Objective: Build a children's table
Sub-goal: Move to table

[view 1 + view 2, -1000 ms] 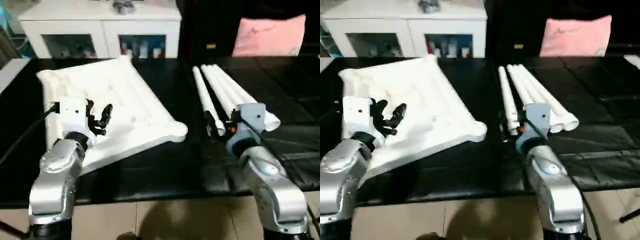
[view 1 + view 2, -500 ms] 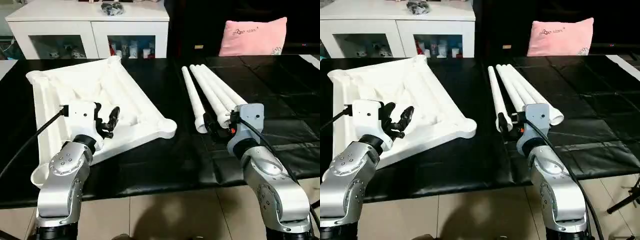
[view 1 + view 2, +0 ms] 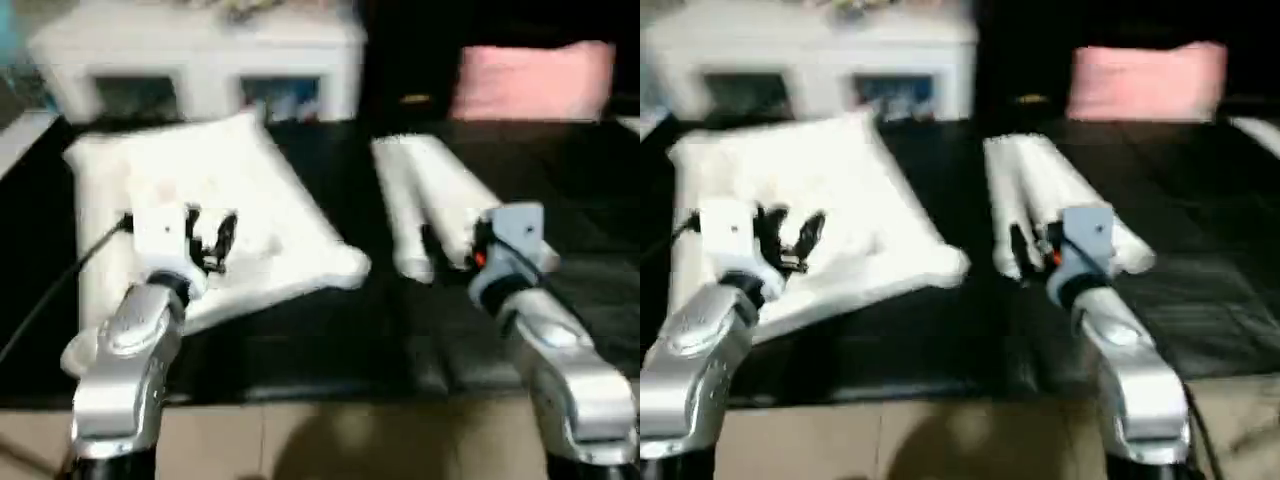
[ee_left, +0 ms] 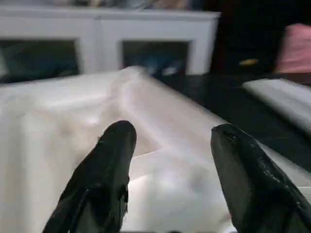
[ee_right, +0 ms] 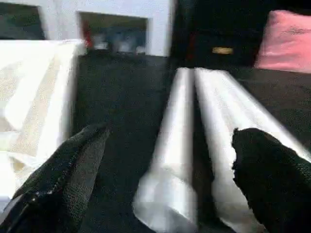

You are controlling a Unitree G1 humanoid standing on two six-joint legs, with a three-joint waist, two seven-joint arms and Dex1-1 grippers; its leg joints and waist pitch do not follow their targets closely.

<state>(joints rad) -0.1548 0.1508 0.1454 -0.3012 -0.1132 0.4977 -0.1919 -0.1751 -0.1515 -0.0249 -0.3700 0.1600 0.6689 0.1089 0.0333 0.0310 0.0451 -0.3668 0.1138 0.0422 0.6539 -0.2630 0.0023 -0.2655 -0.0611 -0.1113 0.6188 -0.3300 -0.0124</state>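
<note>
Hovering w/ both sets of jaws spread and nothing pinched: left gripper (image 4: 167, 145) sits partway open over the upside-down tabletop (image 3: 235, 190), right gripper (image 5: 167, 155) is spread really wide just short of the near ends of the legs (image 3: 430, 200). Tabletop lies ribs-up on the left side of the black table (image 3: 330, 330), legs bundled side by side on the right, well apart from it. Behind that there's a white cabinet (image 3: 200, 60) & a pink pillow (image 3: 535, 80).
</note>
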